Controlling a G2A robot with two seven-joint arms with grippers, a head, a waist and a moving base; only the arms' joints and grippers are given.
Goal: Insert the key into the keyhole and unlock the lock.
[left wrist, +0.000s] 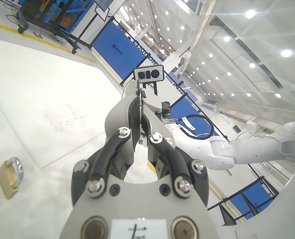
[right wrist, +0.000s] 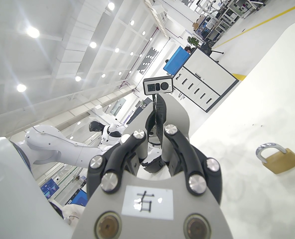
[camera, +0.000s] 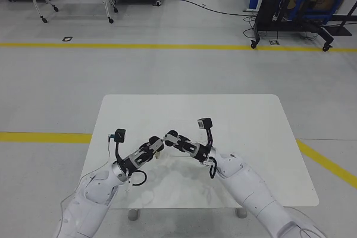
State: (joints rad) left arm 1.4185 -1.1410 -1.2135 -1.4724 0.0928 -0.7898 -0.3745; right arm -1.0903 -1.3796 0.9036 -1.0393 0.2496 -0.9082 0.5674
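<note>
A brass padlock (left wrist: 9,182) with a silver shackle lies flat on the white table (camera: 250,119), close beside both grippers (right wrist: 281,160). In the top view it is a small yellowish spot (camera: 158,156) just below the left gripper's fingertips. My left gripper (left wrist: 140,95) is shut, its black pads pressed together. My right gripper (right wrist: 158,100) is shut too. They meet tip to tip above the table's front middle, left gripper (camera: 159,143) and right gripper (camera: 169,138). Whether anything thin is pinched between either pair of pads I cannot tell.
The tabletop around the arms is bare white, with wide room at the back and right. The front edge (camera: 184,207) runs just behind the wrists. Wheeled racks and a cart stand on the floor well beyond the table.
</note>
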